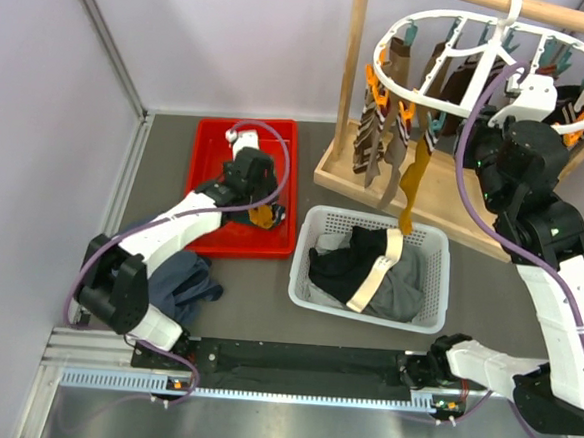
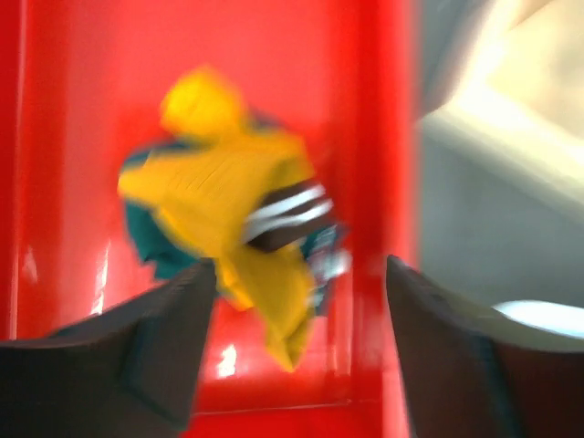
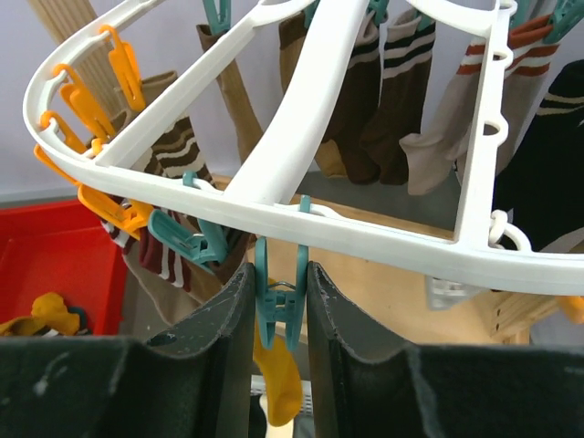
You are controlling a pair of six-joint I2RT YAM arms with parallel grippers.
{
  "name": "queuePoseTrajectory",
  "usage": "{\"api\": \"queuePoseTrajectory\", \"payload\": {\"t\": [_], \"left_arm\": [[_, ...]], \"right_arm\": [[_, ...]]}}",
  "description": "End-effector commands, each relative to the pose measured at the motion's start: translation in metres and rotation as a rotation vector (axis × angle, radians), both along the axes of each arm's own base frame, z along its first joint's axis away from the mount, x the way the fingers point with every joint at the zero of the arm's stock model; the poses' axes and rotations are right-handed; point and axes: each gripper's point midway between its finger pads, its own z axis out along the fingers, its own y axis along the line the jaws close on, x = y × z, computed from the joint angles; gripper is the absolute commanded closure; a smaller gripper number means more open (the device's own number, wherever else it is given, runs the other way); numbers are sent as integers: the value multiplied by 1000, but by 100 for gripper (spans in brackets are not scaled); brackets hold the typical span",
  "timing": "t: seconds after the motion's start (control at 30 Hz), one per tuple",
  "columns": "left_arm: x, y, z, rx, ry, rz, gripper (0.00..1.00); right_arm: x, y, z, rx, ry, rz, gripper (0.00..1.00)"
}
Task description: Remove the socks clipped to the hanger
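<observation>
The white oval hanger [image 1: 386, 88] hangs at the back right, with several socks [image 1: 369, 144] clipped round its rim; it fills the right wrist view [image 3: 301, 128]. My right gripper [image 1: 469, 126] [image 3: 278, 269] is shut on a teal clip [image 3: 281, 301] on the near rim. A mustard sock [image 1: 411, 187] [image 3: 278, 383] hangs from that clip. My left gripper [image 1: 256, 198] [image 2: 301, 274] is open and empty, just above loose yellow, teal and striped socks [image 2: 228, 219] lying in the red tray [image 1: 210, 173].
A white basket [image 1: 303, 280] of dark clothes with a beige band stands under the hanger. A blue-grey garment [image 1: 182, 282] lies by the left arm's base. The wooden rack [image 1: 353, 63] stands behind the hanger. Orange clips [image 3: 91, 100] line the hanger's left rim.
</observation>
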Motion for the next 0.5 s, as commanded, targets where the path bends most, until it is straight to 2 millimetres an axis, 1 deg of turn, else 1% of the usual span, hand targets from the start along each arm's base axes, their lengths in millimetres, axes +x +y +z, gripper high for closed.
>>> {"api": "queuePoseTrajectory", "payload": {"t": [0.0, 0.03, 0.07, 0.13, 0.17, 0.23, 0.27, 0.3, 0.33, 0.37, 0.4, 0.43, 0.47], "left_arm": [[7, -36, 129, -183, -257, -148, 18], [5, -40, 136, -171, -271, -174, 17], [-1, -51, 147, -174, -288, -212, 16], [-8, -66, 156, -175, -306, -264, 14], [-19, -86, 167, -175, -338, -330, 7], [-32, -108, 176, -137, -385, -394, 7], [-51, -132, 182, -137, -414, -457, 6], [-57, -147, 197, -165, -477, -487, 6], [-64, -159, 200, -165, -504, -529, 6], [-77, -180, 203, -185, -517, -586, 6], [-83, -192, 211, -211, -547, -624, 7], [-88, -202, 215, -208, -574, -652, 8], [-98, -218, 216, -216, -587, -688, 8]], "right_arm": [[-9, -6, 17, 48, -72, 13, 100], [-9, -5, 18, 52, -73, 19, 100], [-10, -5, 21, 57, -80, 21, 100], [-11, -5, 23, 61, -80, 25, 100], [-12, -5, 24, 63, -83, 27, 100], [-14, -4, 28, 73, -89, 32, 100], [-14, -3, 27, 74, -81, 36, 100], [-15, -3, 30, 77, -86, 40, 100], [-16, -2, 31, 82, -87, 47, 100], [-17, -1, 32, 87, -89, 53, 100], [-18, 0, 31, 91, -88, 56, 100], [-18, 1, 31, 98, -88, 61, 100], [-19, 1, 32, 101, -88, 63, 100]]}}
